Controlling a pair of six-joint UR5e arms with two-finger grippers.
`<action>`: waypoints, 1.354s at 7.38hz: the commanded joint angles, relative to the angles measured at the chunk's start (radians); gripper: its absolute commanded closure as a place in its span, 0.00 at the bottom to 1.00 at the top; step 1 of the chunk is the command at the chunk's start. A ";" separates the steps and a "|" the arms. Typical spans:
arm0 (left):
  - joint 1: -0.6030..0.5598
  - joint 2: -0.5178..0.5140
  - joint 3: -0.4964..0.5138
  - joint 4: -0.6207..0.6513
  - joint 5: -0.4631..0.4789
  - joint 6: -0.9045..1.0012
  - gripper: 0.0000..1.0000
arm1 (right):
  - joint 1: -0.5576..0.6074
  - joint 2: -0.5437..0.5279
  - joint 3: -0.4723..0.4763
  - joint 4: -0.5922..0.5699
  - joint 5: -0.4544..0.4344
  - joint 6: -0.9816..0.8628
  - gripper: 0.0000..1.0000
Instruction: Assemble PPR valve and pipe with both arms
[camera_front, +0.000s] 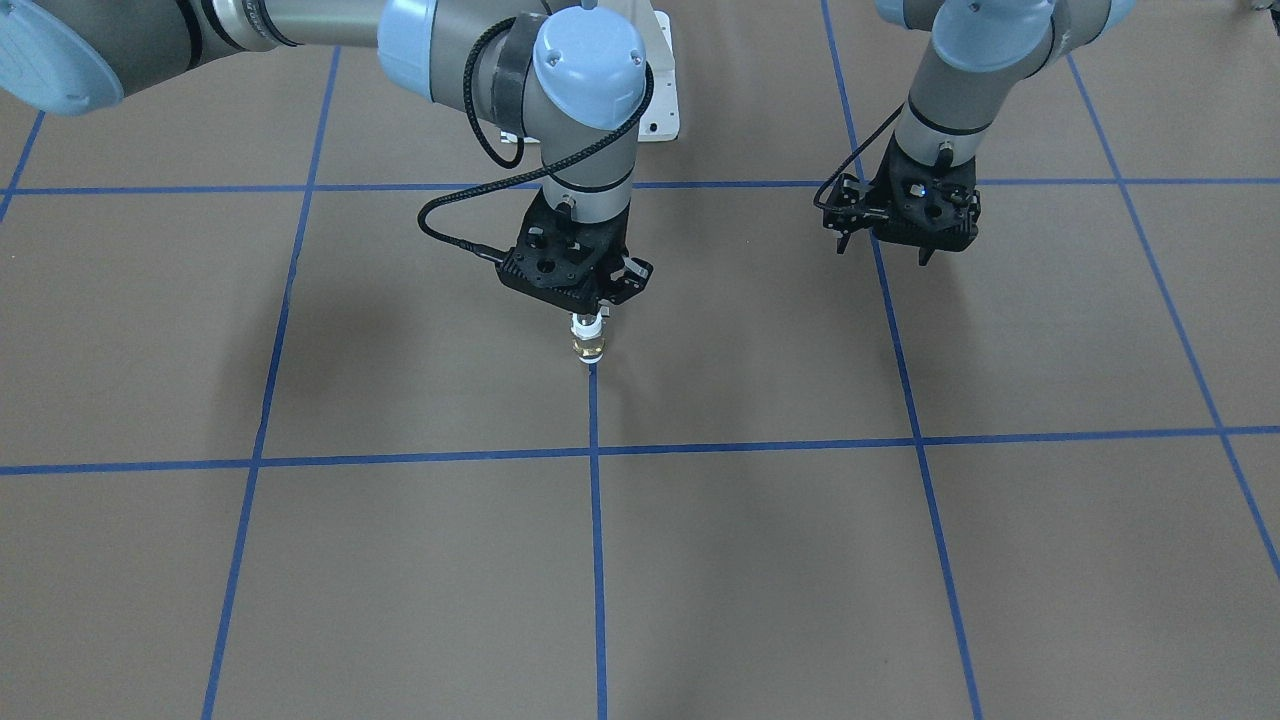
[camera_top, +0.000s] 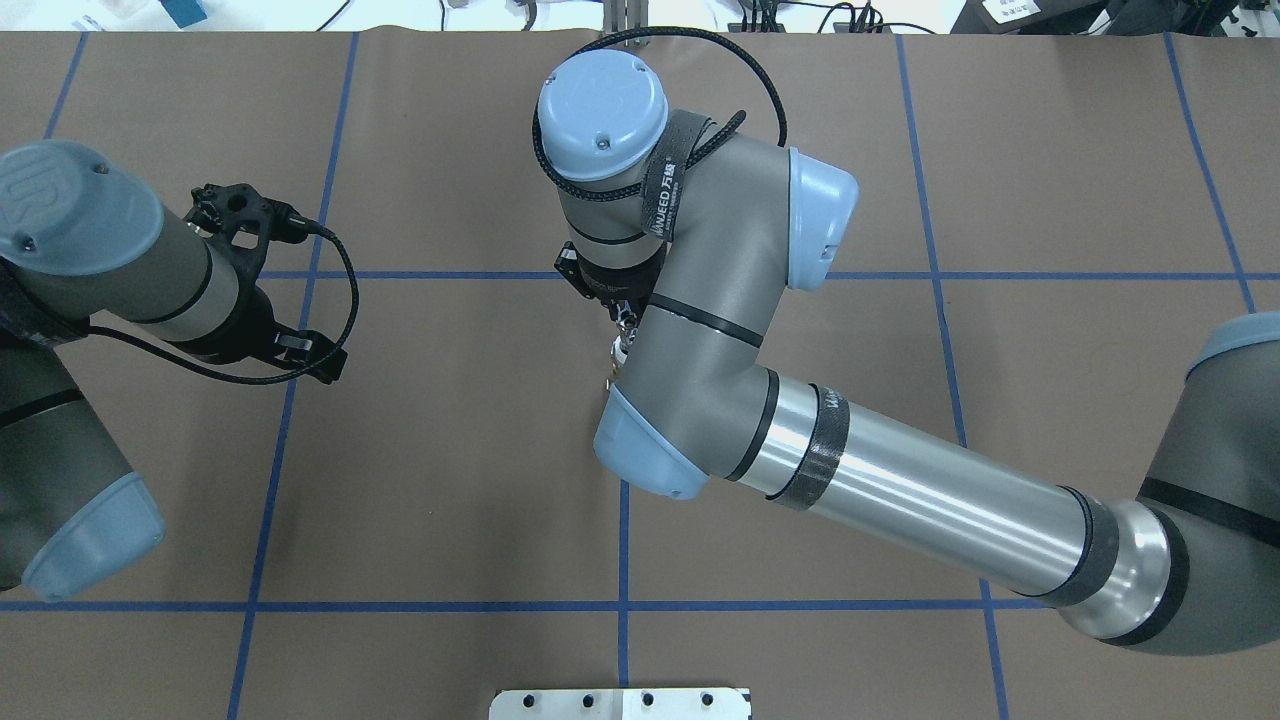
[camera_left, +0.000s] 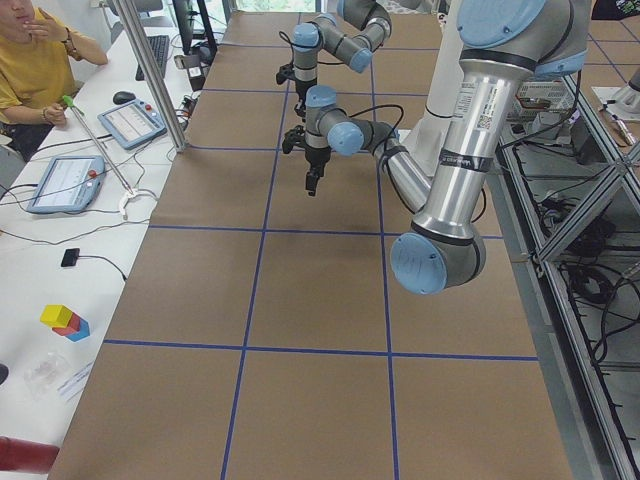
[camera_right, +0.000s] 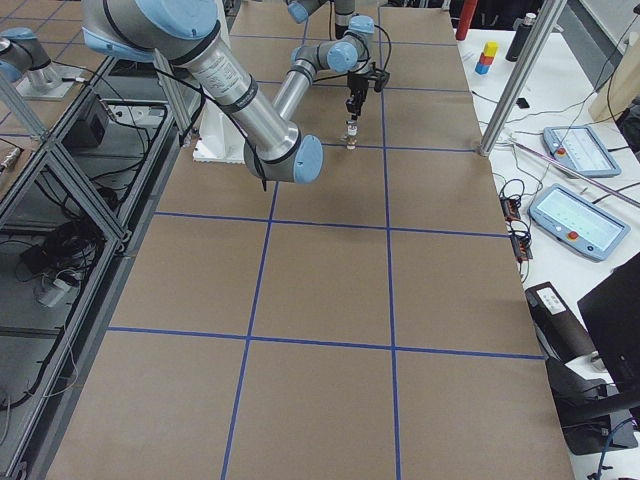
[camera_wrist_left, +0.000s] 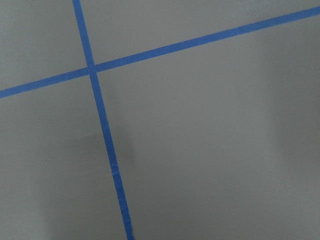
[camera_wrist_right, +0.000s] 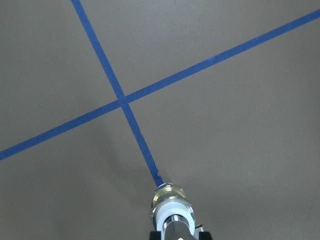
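While R gripper (camera_front: 592, 316) clamps PPR valve (camera_front: 588, 341) by top end, body upright below jaws, L gripper (camera_front: 886, 252) jaws apart.

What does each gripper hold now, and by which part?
The right gripper holds the PPR valve upright by its upper end. The left gripper is open and empty.

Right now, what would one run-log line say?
right gripper: shut on PPR valve, upright | left gripper: open, empty, off to the side
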 joint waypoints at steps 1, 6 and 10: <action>0.000 0.000 0.000 0.000 0.000 0.000 0.00 | 0.000 0.003 -0.001 0.000 -0.008 0.000 1.00; 0.000 0.000 0.002 0.000 0.002 0.000 0.00 | -0.003 -0.008 0.002 0.003 -0.008 0.000 1.00; 0.000 0.000 0.002 0.000 0.002 -0.002 0.00 | -0.003 -0.005 0.005 0.005 -0.008 0.000 1.00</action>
